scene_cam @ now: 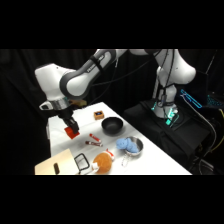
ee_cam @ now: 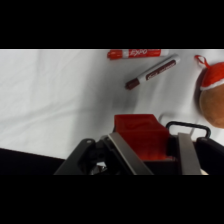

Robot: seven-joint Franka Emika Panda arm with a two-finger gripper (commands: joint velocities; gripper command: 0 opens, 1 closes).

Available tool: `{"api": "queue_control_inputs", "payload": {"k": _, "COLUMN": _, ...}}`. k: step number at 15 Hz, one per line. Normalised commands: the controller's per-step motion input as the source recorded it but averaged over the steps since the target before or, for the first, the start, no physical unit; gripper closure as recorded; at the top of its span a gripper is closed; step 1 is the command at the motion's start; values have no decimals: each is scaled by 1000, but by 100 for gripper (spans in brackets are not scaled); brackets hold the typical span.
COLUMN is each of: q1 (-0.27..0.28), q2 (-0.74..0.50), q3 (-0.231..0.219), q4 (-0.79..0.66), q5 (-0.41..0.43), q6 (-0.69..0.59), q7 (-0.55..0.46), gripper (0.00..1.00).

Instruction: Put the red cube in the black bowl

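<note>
gripper (scene_cam: 71, 129): hanging at the left side of the white table (scene_cam: 150, 152) in the side view, its two fingers clamping the red cube between them; in the wrist view the gripper (ee_cam: 150, 150) is showing one metal finger on each side of the block.
red cube (scene_cam: 73, 132): sitting in the fingers' grip over the table's left part, well apart from the bowl; whether it is touching the cloth or hanging just above it, i cannot tell. in the wrist view the red cube (ee_cam: 141, 136) is filling the gap between the fingers.
wooden board (scene_cam: 57, 164): lying at the table's near left corner.
black wire frame (scene_cam: 82, 162): lying just right of the board.
markers: a red marker (scene_cam: 93, 137) and a dark-tipped marker (scene_cam: 93, 143) are lying side by side near the table's middle, between cube and bowl.
small brown-yellow box (scene_cam: 98, 115): sitting toward the far edge, just left of the bowl.
orange round thing (scene_cam: 103, 161): resting at the near edge, right of the wire frame.
black bowl (scene_cam: 112, 125): standing upright on the table, right of the cube.
metal bowl (scene_cam: 132, 145): sitting right of and nearer than the black bowl, holding blue contents.
</note>
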Motion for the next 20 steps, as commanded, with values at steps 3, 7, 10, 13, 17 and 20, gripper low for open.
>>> {"api": "queue_control_inputs", "payload": {"k": 3, "q1": 84, "q2": -699, "q3": -88, "q4": -808, "q5": -36, "q6": 66, "q7": 165, "gripper": 73}}
{"api": "queue_control_inputs", "payload": {"k": 7, "q1": 102, "q2": -686, "q3": -105, "q4": -789, "q5": -39, "q6": 103, "q7": 175, "gripper": 73}}
{"api": "queue_control_inputs", "payload": {"k": 10, "q1": 118, "q2": -691, "q3": -107, "q4": -800, "q5": -38, "q6": 141, "q7": 178, "gripper": 73}}
{"api": "queue_control_inputs", "payload": {"k": 13, "q1": 122, "q2": -659, "q3": -97, "q4": -763, "q5": -28, "q6": 183, "q7": 157, "gripper": 73}}
{"api": "queue_control_inputs", "payload": {"k": 17, "q1": 110, "q2": -568, "q3": -99, "q4": -702, "q5": 2, "q6": 310, "q7": 118, "gripper": 73}}
{"api": "queue_control_inputs", "payload": {"k": 20, "q1": 84, "q2": -380, "q3": -133, "q4": -571, "q5": 6, "q6": 416, "q7": 111, "gripper": 73}}
